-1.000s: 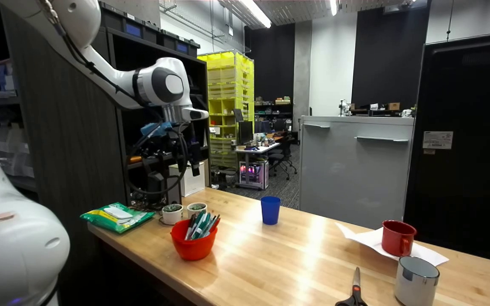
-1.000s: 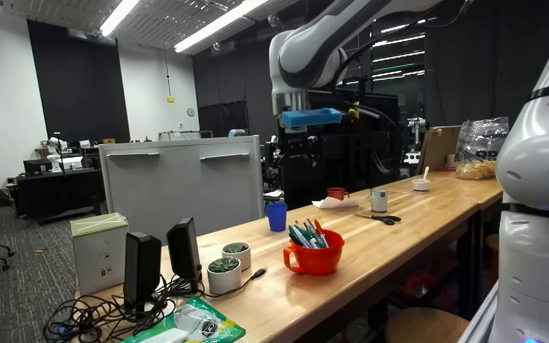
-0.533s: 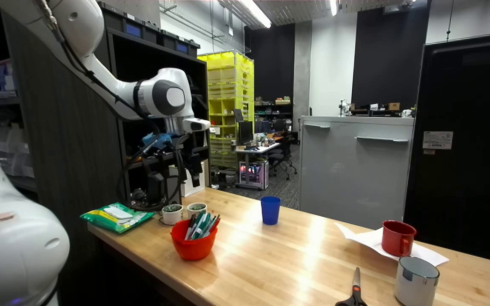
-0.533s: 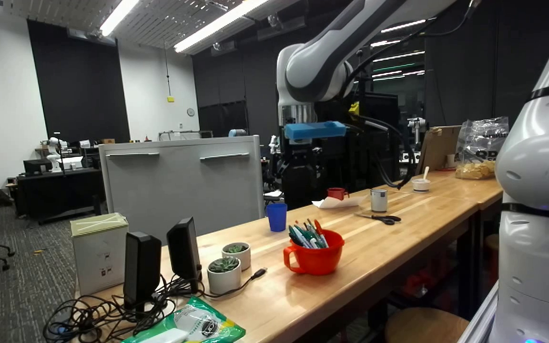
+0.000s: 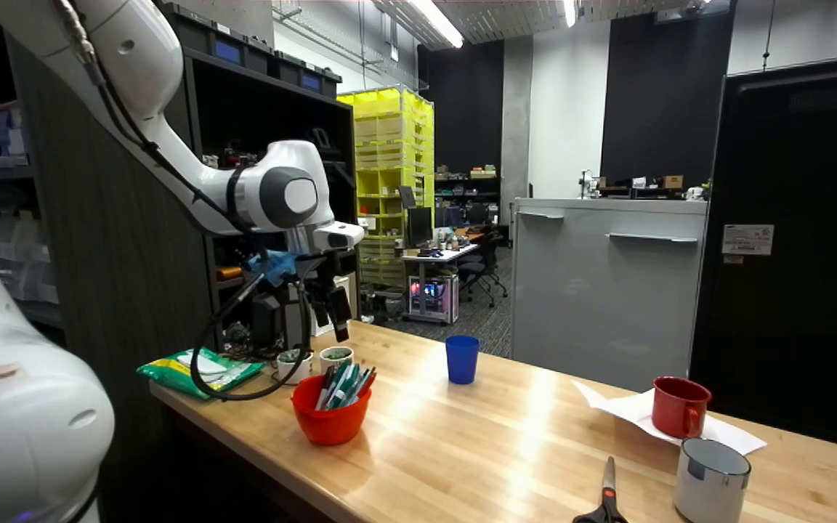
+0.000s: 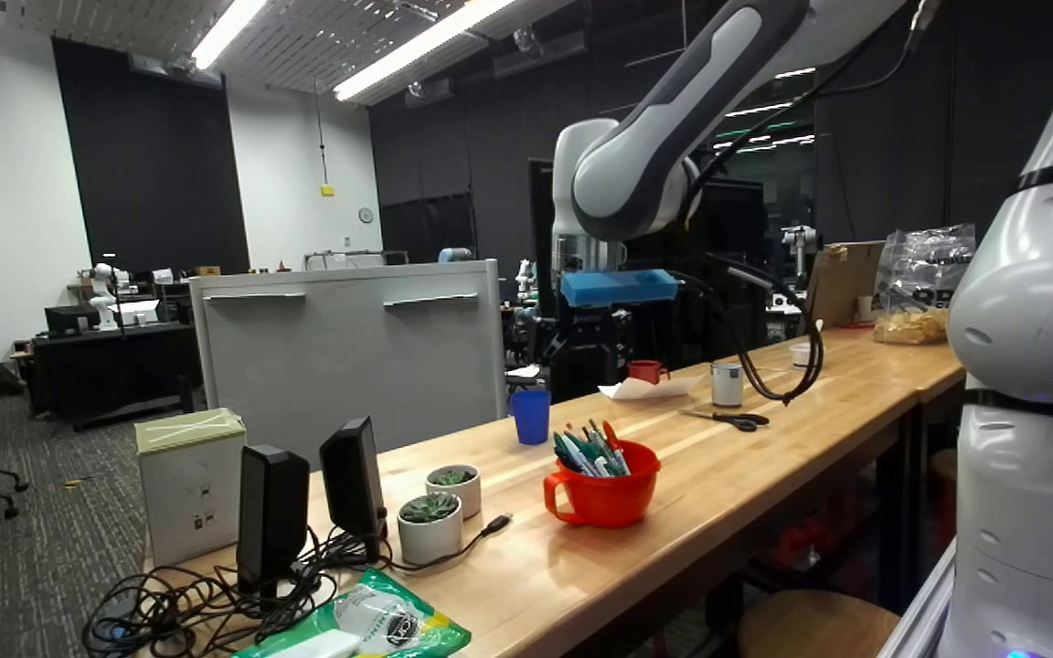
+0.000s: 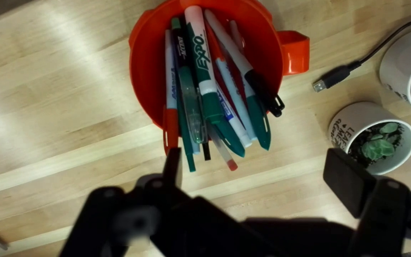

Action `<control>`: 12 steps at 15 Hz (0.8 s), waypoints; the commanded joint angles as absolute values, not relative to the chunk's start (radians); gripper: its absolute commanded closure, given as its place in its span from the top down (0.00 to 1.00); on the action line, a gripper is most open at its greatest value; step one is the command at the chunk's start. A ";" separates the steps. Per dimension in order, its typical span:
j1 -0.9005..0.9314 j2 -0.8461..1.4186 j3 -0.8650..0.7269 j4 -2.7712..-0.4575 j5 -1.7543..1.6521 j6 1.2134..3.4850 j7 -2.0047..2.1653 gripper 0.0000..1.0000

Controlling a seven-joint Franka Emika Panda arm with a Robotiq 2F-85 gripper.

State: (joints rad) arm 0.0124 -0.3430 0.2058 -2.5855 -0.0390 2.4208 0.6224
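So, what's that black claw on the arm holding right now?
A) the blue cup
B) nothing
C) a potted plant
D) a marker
B: in the wrist view the gripper stands wide open, its two fingers far apart with nothing clamped between them, while the markers rest in the red bowl.

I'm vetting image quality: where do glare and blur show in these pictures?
In an exterior view, bright glare bands cross the light wooden tabletop; in both exterior views, the long white ceiling lights look washed out; in the wrist view, the black fingers are out of focus, while EXPO reads clearly on the thick white-and-green cylindrical marker.
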 commanded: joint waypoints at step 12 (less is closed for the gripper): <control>-0.011 -0.323 0.199 -2.629 -0.058 2.492 0.650 1.00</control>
State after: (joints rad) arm -0.0022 -0.3349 0.2061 -2.6174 -0.0572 2.4695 0.6461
